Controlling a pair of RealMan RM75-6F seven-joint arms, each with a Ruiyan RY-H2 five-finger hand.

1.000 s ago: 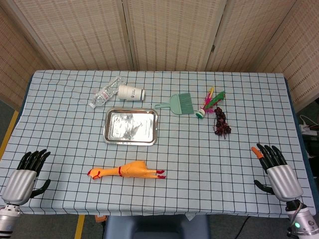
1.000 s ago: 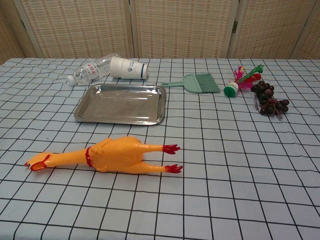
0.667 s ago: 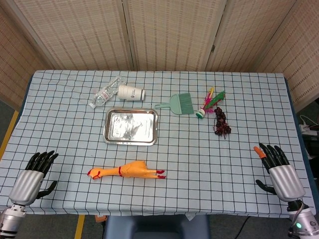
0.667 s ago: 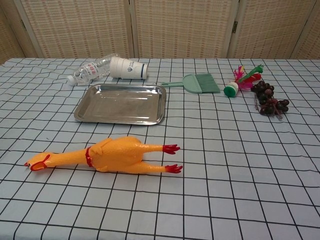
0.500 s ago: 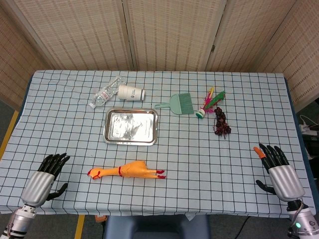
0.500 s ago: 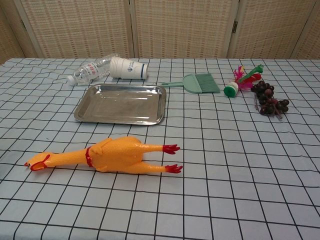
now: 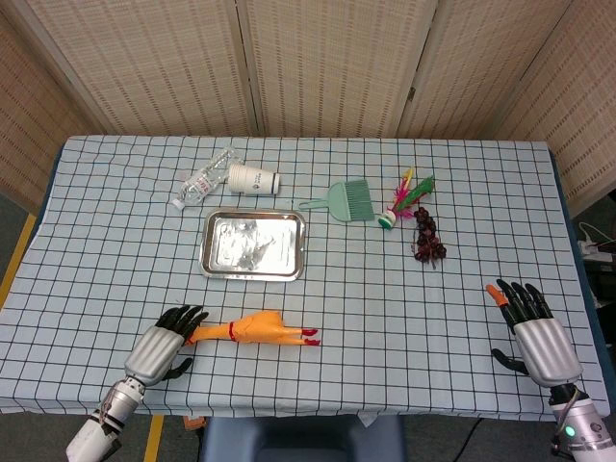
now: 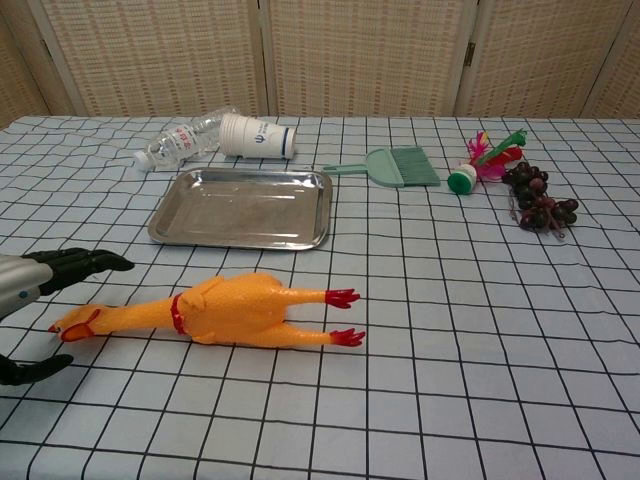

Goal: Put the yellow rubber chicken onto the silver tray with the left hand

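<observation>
Fingers, left: your left hand [image 7: 166, 344] is sitting at the front edge of the bench [image 7: 115, 221], its black fingers [image 8: 82, 262] spreading apart and gripping nothing; the fingers are reaching over the chicken's head end while the thumb is lying on the near side of it.
Fingers, right: your right hand [image 7: 535, 332] is resting near the front right corner with its fingers [image 7: 521, 298] parted and nothing in them.
Chicken: the yellow rubber chicken [image 8: 218, 310] is lying on its side near the front edge, beak toward the left edge and red feet toward the right.
Tray: the silver tray [image 8: 164, 225] is sitting behind the chicken, apart from it, holding nothing.
Behind the tray: a paper cup [image 7: 253, 179] and a plastic bottle [image 7: 203, 180] are lying on their sides.
Toward the right edge: a green brush [image 7: 345, 200], a feathered toy [image 7: 403, 200] and dark grapes [image 7: 428, 237] are lying in a row.
</observation>
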